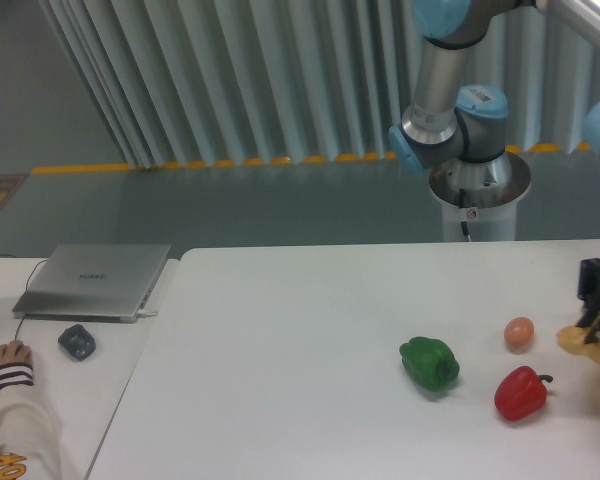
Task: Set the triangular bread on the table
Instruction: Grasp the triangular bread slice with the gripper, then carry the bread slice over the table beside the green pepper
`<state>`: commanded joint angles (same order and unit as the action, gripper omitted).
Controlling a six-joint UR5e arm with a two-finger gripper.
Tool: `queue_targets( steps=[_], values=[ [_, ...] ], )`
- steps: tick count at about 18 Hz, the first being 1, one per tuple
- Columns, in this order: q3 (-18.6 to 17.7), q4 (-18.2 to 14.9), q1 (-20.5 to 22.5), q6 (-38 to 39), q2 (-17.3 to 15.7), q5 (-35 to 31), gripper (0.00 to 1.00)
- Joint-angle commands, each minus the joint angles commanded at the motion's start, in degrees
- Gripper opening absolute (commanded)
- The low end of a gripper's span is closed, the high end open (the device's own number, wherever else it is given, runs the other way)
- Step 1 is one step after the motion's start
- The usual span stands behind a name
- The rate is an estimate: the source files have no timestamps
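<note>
Backdrop: grey floor with a yellow-and-dark striped line (280, 161), pale vertical slats (230, 80) behind.
Table (280, 380): large, white, matte, filling the lower frame from centre to right edge.
Arm (450, 90): grey tubes with light-blue joint caps, rising from a round pedestal (477, 200) behind the far table edge, upper links cut off by the top of frame.
Claw (597, 322): dark, at the far right edge, well above the table, with a small blue light on its upper part; fingers pointing down onto the bread; partly cropped, so cannot tell whether parted or clamped.
Triangular bread (584, 342): pale yellow-tan, directly under the claw tips at the right edge, partly out of frame; clear of the table surface.
Egg (519, 333): small, round, tan, on the table just left of the bread.
Red pepper (521, 393): on the table, in front of the egg, dark stem pointing right.
Green pepper (429, 363): on the table, left of the red pepper, apart from it.
Side desk (50, 390): smaller, white, adjoining the table on the left.
Laptop (95, 280): silver, lid closed, on the side desk.
Mouse (77, 342): dark grey, just in front of the laptop.
Person's hand (8, 356): at the left edge, striped cuff, resting on the side desk.
</note>
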<state>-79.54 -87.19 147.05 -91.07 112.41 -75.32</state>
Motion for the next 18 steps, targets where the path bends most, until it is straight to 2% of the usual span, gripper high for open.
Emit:
queue_targets(
  steps=[3,6,8,9,13,18],
  values=[
    [-3.78,3.24,-3.95,1.59,0.53,-3.77,0.22],
    [-4.14,6.24,-7.12,6.59,1.49,-6.94,0.21],
    [-2.04,5.11,-6.69,6.87,1.15,-6.33,0.18],
    [-2.03,4.14,-6.51,6.52,1.06,-6.24,0.18],
    [-1.94,3.87,-6.42,6.52,0.88,-6.24,0.18],
    [-1.85,0.89,-6.95,6.52,0.44,-4.49,0.18]
  ],
)
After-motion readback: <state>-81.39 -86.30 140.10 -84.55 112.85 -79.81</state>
